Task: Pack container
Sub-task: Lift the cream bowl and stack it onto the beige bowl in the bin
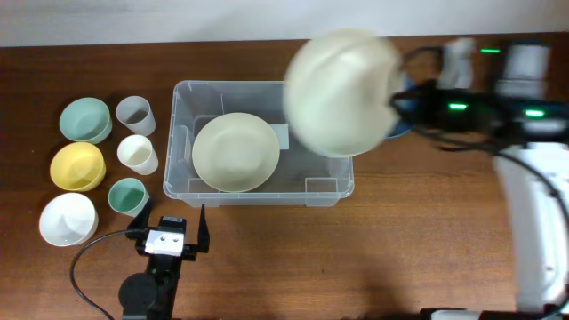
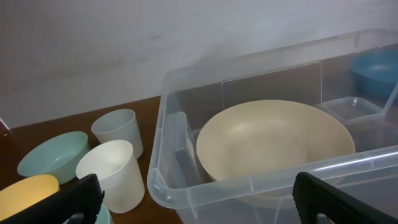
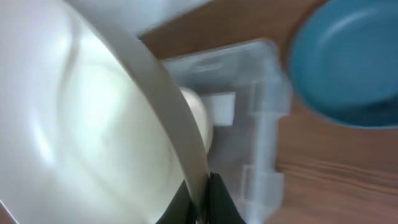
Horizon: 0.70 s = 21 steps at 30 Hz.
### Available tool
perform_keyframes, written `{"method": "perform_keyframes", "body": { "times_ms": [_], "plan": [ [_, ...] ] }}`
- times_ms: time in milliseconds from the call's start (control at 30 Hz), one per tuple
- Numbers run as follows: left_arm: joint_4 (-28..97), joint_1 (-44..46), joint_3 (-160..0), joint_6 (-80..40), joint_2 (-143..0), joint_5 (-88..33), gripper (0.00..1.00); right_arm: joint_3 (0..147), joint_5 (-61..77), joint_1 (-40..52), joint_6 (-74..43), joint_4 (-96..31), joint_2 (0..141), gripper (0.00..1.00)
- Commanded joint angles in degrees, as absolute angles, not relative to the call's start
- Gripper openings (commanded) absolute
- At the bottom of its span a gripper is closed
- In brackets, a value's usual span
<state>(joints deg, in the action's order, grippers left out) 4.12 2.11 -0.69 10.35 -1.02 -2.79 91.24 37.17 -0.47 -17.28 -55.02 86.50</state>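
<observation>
Clear plastic container: stands mid-counter, just ahead of the left arm, one long side towards it.
Cream bowl: lies upright inside the container, in its left half.
Right fingers: pinched onto the rim of a pale cream dish.
Pale cream dish: in the air, tilted and blurred, over the container's far right corner.
Left fingers: spread wide, holding nothing, raised by the container's near wall.
Blue plate: on the counter just right of the container, partly hidden behind the dish.
Left of the container: teal bowl, grey cup, white cup, yellow bowl, teal cup and white bowl, clustered on the counter.
</observation>
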Motion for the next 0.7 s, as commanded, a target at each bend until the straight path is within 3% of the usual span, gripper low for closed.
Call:
{"method": "perform_keyframes", "body": {
  "times_ms": [0, 267, 667],
  "plan": [
    [4.40, 1.69, -0.54, 11.25, -0.99, -3.22, 1.00, 91.53, 21.56, 11.07, -26.33, -51.16, 89.80, 0.04],
    [4.40, 1.69, -0.54, 11.27, -0.99, -3.22, 1.00, 91.53, 16.47, 24.05, -35.77, -41.41, 103.42, 0.04],
    [4.40, 1.69, -0.54, 11.27, -0.99, -3.22, 1.00, 91.53, 18.79, 28.27, -38.24, -35.14, 115.55, 0.04]
  ]
}}
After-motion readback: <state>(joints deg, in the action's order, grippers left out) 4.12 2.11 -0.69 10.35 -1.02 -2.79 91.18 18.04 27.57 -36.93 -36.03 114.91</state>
